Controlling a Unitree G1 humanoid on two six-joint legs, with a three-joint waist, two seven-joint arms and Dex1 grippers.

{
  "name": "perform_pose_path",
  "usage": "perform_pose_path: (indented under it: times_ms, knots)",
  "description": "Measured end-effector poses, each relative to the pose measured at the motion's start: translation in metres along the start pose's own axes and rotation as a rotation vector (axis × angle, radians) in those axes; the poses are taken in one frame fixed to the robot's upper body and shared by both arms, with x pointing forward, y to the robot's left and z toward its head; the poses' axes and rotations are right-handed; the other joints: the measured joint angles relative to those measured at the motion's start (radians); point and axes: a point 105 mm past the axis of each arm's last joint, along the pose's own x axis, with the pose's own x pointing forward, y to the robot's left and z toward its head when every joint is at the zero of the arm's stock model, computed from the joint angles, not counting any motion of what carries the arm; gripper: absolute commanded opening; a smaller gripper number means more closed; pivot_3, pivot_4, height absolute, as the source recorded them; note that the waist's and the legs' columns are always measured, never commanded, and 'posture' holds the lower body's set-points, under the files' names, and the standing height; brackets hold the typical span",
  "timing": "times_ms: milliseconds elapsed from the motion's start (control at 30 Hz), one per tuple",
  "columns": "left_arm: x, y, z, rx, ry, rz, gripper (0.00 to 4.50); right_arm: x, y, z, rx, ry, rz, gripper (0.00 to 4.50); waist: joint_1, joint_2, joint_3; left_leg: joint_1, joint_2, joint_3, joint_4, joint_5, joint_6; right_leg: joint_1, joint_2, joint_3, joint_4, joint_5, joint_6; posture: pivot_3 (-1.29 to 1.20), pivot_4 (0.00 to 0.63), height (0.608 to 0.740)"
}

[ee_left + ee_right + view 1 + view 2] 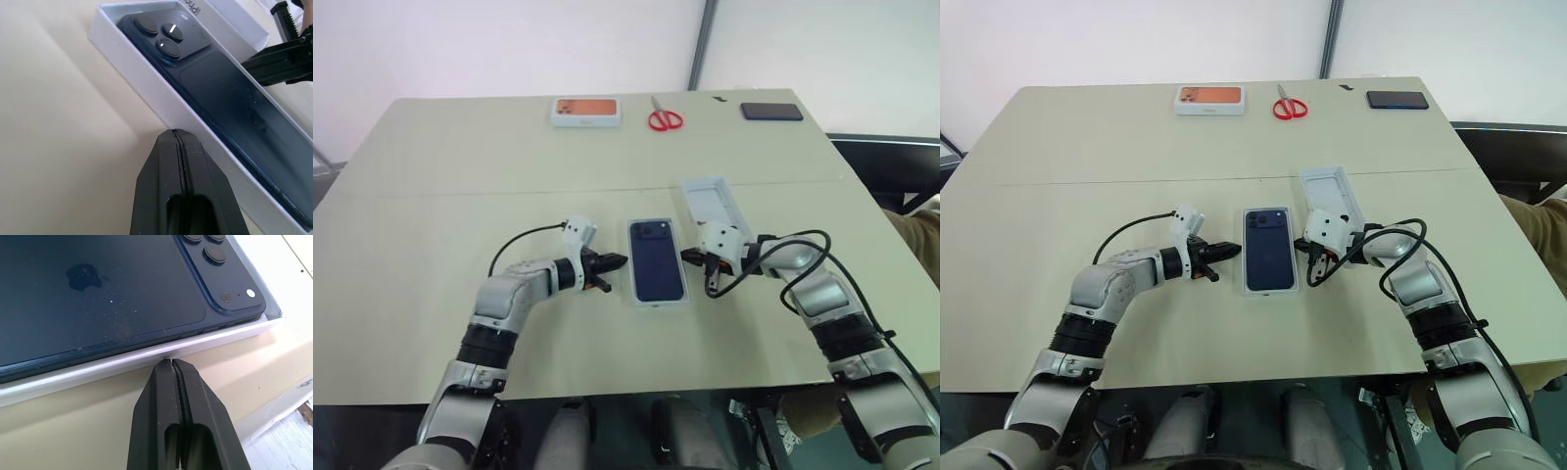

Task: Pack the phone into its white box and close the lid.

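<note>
On your left, the left gripper [615, 262] has its two black fingers pressed fully together with nothing between them, and its tip sits just beside the left long wall of the white box [631, 284]; the left wrist view shows the closed tip right at that wall, though whether it touches you cannot tell. In the middle of the table [431, 225], the white box lies with its long sides running away from you, and the phone [656, 259] rests inside it, back up, with the camera cluster at the far end. On the other side of the box, your right gripper [685, 257] is likewise closed tight and empty, its tip meeting the right long wall near the camera end. Just behind that gripper the lid [712, 204] lies open side up, slightly angled, near the box's far right corner. Along the far edge sit an orange-topped white box [586, 111], red-handled scissors [664, 117] and a black phone [771, 112].
</note>
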Motion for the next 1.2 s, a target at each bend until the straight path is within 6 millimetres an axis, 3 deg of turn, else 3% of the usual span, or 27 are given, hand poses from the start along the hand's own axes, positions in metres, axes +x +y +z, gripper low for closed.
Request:
perform_pose_path:
  times_ms: [233,333,433,567,667,900,1100,1200]
  knots:
    - [-0.019,0.015,0.005,0.012,-0.015,0.062,0.0,-0.01,0.0,0.006,-0.042,0.011,0.038,0.04,0.003,0.0,0.0,0.0,0.0,0.0,0.0,0.0,0.0,0.0,0.0,0.0,0.0,0.0,0.0,0.0,0.15,0.74]
    - [-0.028,0.018,0.011,0.012,-0.052,0.074,0.0,-0.015,-0.004,0.013,0.037,-0.022,0.021,0.04,0.003,0.0,0.0,0.0,0.0,0.0,0.0,0.0,0.0,0.0,0.0,0.0,0.0,0.0,0.0,0.0,0.15,0.74]
    - [-0.036,0.017,0.022,0.024,-0.099,0.057,0.87,-0.02,-0.014,0.023,0.152,-0.074,-0.007,0.88,0.001,0.0,0.0,0.0,0.0,0.0,0.0,0.0,0.0,0.0,0.0,0.0,0.0,0.0,0.0,0.0,0.15,0.74]
    - [-0.048,0.02,0.034,0.096,-0.139,0.07,2.83,-0.028,-0.038,0.037,0.182,-0.1,-0.105,2.93,0.003,0.0,0.0,0.0,0.0,0.0,0.0,0.0,0.0,0.0,0.0,0.0,0.0,0.0,0.0,0.0,0.15,0.74]
    - [-0.056,0.022,0.036,0.12,-0.157,0.065,4.4,-0.028,-0.044,0.039,0.186,-0.08,-0.139,4.49,0.003,0.0,0.0,0.0,0.0,0.0,0.0,0.0,0.0,0.0,0.0,0.0,0.0,0.0,0.0,0.0,0.15,0.74]
    - [-0.066,0.02,0.028,0.125,-0.163,0.018,4.46,-0.017,-0.053,0.034,0.283,-0.025,-0.209,4.5,0.002,0.0,0.0,-0.001,0.0,0.0,0.0,0.0,0.0,-0.001,0.0,0.0,0.0,0.0,0.0,0.0,0.15,0.74]
    - [-0.072,0.012,0.037,0.218,-0.222,-0.032,4.46,-0.014,-0.066,0.041,0.504,0.034,-0.241,4.5,0.001,0.001,0.0,-0.001,0.0,0.001,0.0,0.0,0.001,-0.002,0.0,0.001,0.001,0.0,0.0,0.0,0.15,0.74]
    - [-0.078,0.011,0.041,0.27,-0.243,-0.036,4.46,-0.012,-0.064,0.033,0.588,0.126,-0.255,4.5,0.002,0.001,0.0,-0.001,0.0,0.001,0.0,0.0,0.001,-0.002,0.0,0.001,0.001,0.0,0.0,0.0,0.15,0.74]
